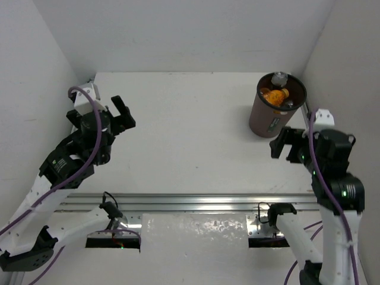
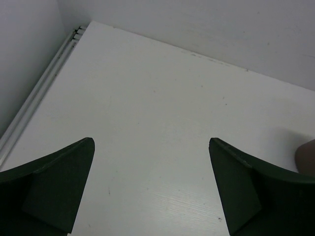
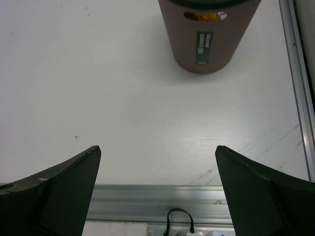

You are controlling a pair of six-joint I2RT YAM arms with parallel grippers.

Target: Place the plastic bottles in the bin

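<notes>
The plastic bottles (image 1: 275,95), orange and clear ones, lie inside the bin (image 1: 264,119), which stands upright at the far right of the counter (image 1: 190,119). The right end effector (image 3: 157,150) hangs near the bin, released and empty. The left end effector (image 2: 150,145), well apart from the bin, is also spread wide, grasping nothing.

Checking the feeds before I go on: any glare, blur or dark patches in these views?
Top external: glare on the glossy strip below the rail; the bin is evenly lit. Right wrist: the bin's label is too soft to read, the fingers mere dark silhouettes. Left wrist: even light, no glare.
</notes>
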